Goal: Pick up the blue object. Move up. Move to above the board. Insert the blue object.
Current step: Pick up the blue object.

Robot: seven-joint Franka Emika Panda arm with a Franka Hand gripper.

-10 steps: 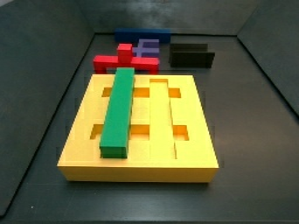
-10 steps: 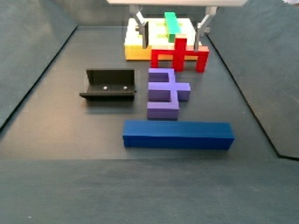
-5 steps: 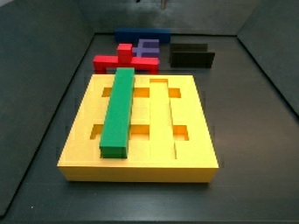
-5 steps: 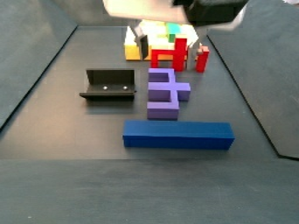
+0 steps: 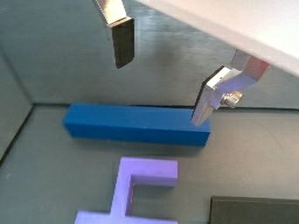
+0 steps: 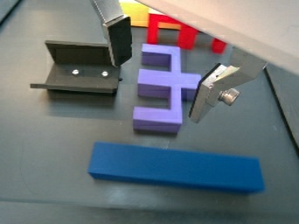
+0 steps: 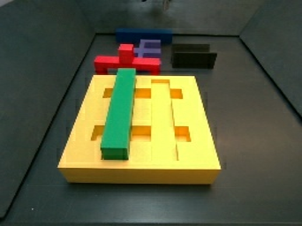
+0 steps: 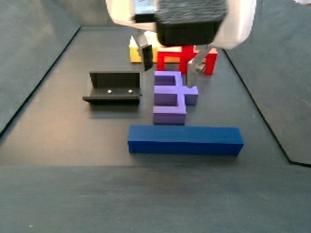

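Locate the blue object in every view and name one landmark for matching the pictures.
Wrist view: blue object lies across the middle, open gripper above it.
Wrist view: blue object lies near the lower edge.
Side view: a sliver shows at the far end.
Side view: in the foreground.
Landmark: the purple block beside it.

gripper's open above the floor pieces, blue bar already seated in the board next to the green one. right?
Not quite. The gripper is open and empty, but the blue object lies flat on the floor, beside the purple block, as a side view shows. The board carries only the green bar; its other grooves show bare in a side view.
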